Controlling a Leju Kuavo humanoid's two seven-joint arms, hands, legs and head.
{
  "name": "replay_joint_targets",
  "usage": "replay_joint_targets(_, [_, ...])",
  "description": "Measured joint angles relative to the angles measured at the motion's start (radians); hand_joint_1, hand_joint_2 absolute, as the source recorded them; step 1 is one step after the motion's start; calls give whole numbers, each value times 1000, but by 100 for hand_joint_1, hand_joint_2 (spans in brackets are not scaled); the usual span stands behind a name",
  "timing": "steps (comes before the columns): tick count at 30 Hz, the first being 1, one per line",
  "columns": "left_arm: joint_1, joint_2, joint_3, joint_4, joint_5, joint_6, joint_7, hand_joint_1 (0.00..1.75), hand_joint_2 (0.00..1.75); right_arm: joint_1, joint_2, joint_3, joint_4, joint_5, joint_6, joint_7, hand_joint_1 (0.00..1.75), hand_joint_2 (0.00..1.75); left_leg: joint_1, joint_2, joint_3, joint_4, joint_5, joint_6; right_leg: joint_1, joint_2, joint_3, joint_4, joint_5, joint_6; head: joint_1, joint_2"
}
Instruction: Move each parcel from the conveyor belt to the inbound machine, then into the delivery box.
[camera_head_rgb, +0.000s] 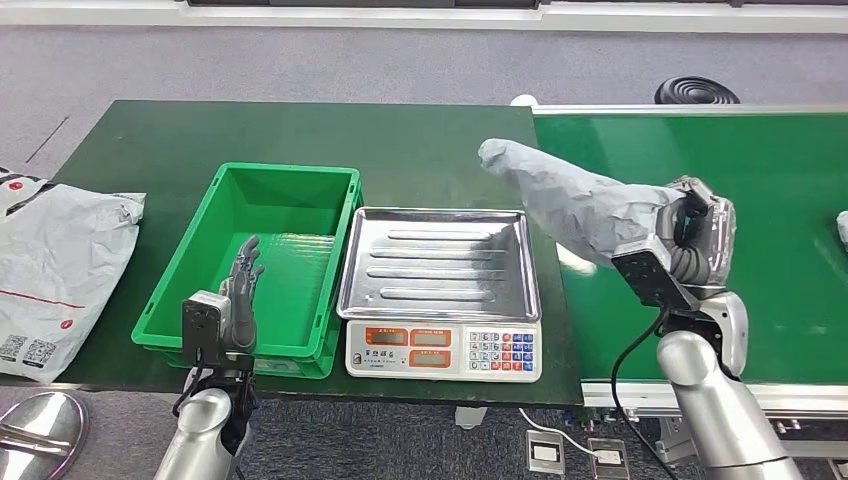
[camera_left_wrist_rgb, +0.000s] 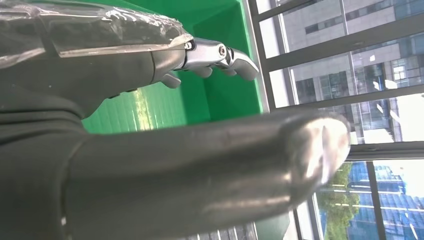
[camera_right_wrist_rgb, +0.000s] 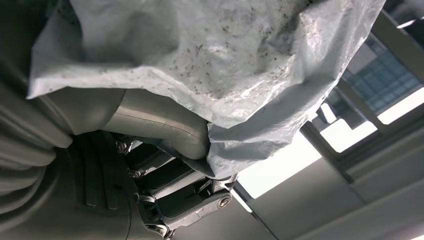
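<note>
Risk 1: parcel (camera_head_rgb: 570, 200) is floppy, and the right hand (camera_head_rgb: 695, 235) grips only its one end, fingers closed on the bag per the wrist cam, thumb (camera_right_wrist_rgb: 165, 125) pressed into the film. Free end pokes out toward the table (camera_head_rgb: 150, 140), above the belt edge, near the scale's back-right corner. If grip is only on loose film it could slip or sag mid-move and catch the tray (camera_head_rgb: 440, 262) rim instead of landing flat.

Risk 2: overshoot, long bag may hang off the tray → bad read or drags the scale (camera_head_rgb: 444, 350).

Left hand (camera_head_rgb: 240, 285) sits empty over the bin (camera_head_rgb: 290, 180), fingers spread and straight. It's in the drop zone for the later step, w/ the bin's near wall close under it.

Room: tray is bare, gap between scale and bin is tight. Open table behind both. Another bag (camera_head_rgb: 60, 260) lies at the table's left end, well apart. Belt (camera_head_rgb: 700, 140) has more stock at far right edge, can't tell what.
</note>
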Motion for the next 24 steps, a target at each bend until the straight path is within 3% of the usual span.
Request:
replay_joint_targets(9, [-15, -3, -9, 36, 0, -12, -18, 0, 0, -82, 7, 117, 29, 145, -31, -21, 175, 175, 0, -4, 0, 0, 2, 3, 0, -7, 2, 0, 0, 0, 0, 0])
replay_joint_targets(12, [-29, -3, -17, 59, 4, -20, -29, 0, 0, -156, 7, 191, 93, 168, -12, -55, 175, 175, -1, -5, 0, 0, 3, 4, -1, -8, 3, 0, 0, 1, 0, 0])
replay_joint_targets(18, [-65, -5, -45, 120, 12, -38, -54, 0, 0, -331, 15, 418, 278, 140, 185, -78, 175, 175, -1, -14, 0, 0, 9, 5, -2, -15, 6, 0, 2, 3, 0, 0])
replay_joint_targets(24, [-97, -7, -70, 168, 12, -57, -63, 0, 0, -396, 23, 600, 377, 40, 421, -179, 175, 175, -3, -20, 0, 0, 12, 7, -3, -22, 8, -1, 3, 5, 0, 0])
